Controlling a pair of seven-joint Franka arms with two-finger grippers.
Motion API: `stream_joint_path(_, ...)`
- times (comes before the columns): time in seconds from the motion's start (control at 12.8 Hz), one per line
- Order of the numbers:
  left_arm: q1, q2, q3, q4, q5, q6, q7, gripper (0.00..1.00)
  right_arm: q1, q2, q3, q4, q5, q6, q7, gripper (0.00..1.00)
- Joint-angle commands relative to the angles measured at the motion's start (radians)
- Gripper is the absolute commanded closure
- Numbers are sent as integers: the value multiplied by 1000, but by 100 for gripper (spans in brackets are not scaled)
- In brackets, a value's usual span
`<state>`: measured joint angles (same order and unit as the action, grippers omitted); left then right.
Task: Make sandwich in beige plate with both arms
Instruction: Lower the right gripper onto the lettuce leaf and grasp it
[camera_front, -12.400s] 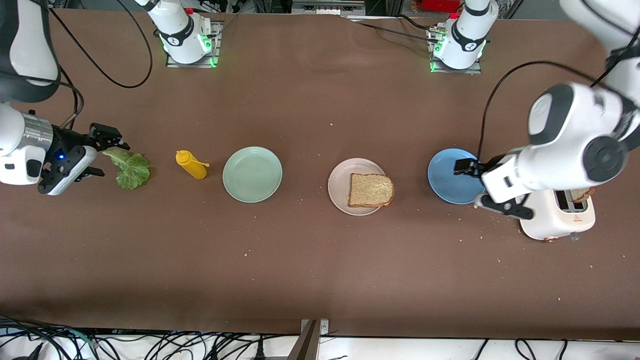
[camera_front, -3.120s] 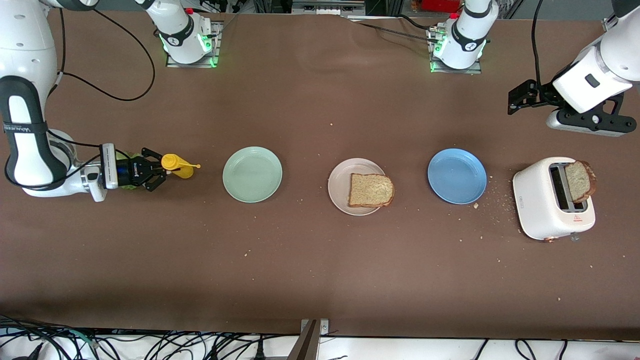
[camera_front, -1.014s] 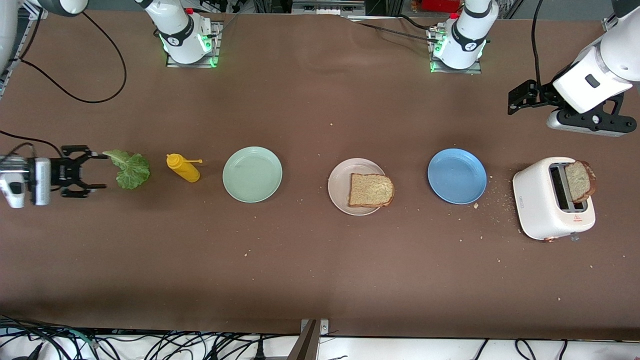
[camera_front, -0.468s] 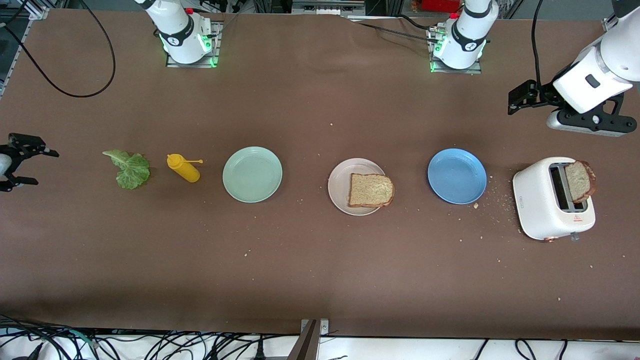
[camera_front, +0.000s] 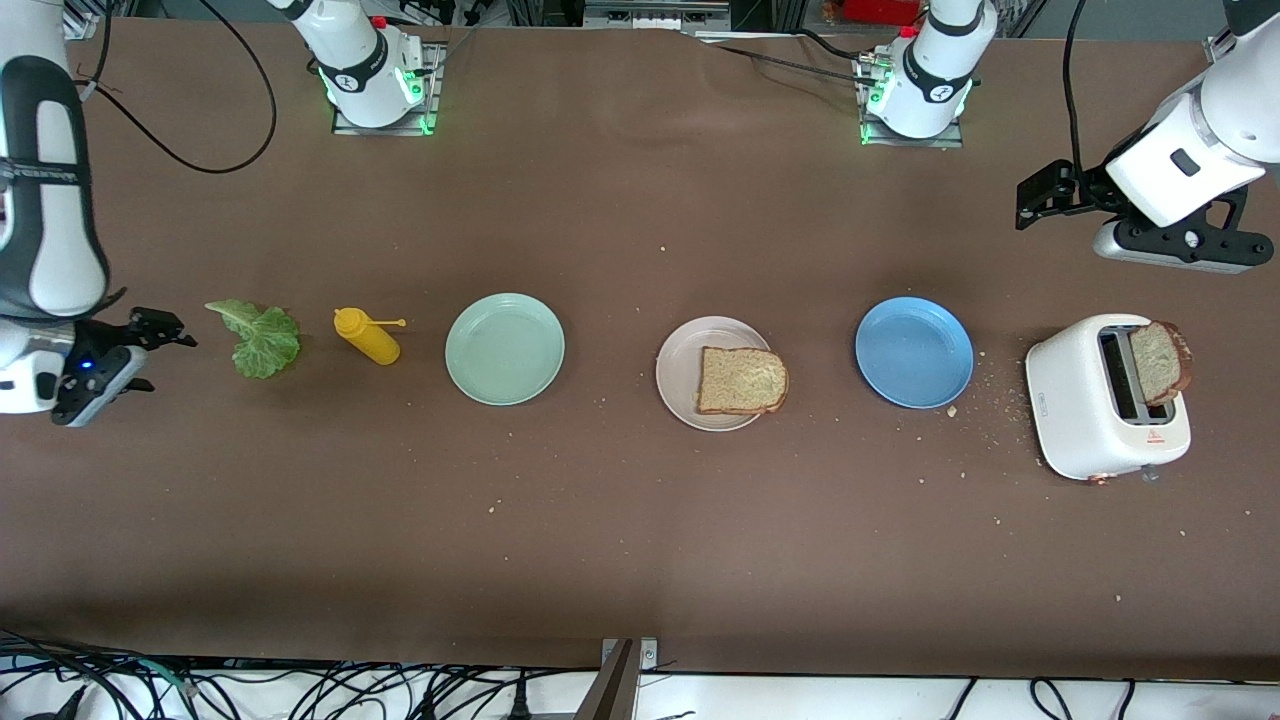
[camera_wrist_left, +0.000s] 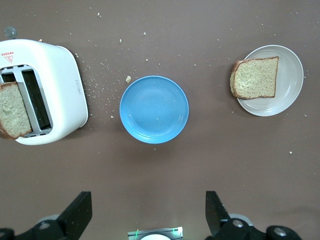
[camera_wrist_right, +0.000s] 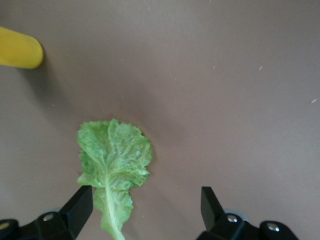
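Note:
A slice of brown bread (camera_front: 741, 380) lies on the beige plate (camera_front: 682, 352) at mid-table. The other slice (camera_front: 1160, 362) stands up out of the white toaster (camera_front: 1085, 405) at the left arm's end. A green lettuce leaf (camera_front: 260, 340) lies flat on the table at the right arm's end. My right gripper (camera_front: 158, 356) hangs open above the table, still short of the leaf's stem end. In the right wrist view the lettuce (camera_wrist_right: 114, 160) has its stem close to one finger of the right gripper (camera_wrist_right: 145, 212). My left gripper (camera_front: 1037, 195) waits open and empty, high above the table, looking down at the toaster and the blue plate.
A yellow mustard bottle (camera_front: 366, 336) lies beside the lettuce, then a mint-green plate (camera_front: 505, 349). A blue plate (camera_front: 914, 352) sits between the beige plate and the toaster, with crumbs around it. The arms' bases stand along the table's edge farthest from the front camera.
My right gripper has moved across and come down towards the lettuce's stem. The left arm has moved up and across.

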<state>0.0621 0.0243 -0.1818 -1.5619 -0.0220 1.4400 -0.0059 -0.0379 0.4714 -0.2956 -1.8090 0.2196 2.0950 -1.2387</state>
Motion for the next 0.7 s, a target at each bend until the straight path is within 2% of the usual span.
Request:
stream_joint_path(0.0,2,16,2,34,-13,-24,-6,0,4,-68,16,-192,-16,167,25,4)
stream_joint_path(0.39,1,16,2,34,-13,-26,-8,0,3,-66,46,-266,-14,188,16,2)
stream_joint_path(0.62,1,16,2,34,-13,-26,-8,0,3,-43,46,-276,-8,200,21,2)
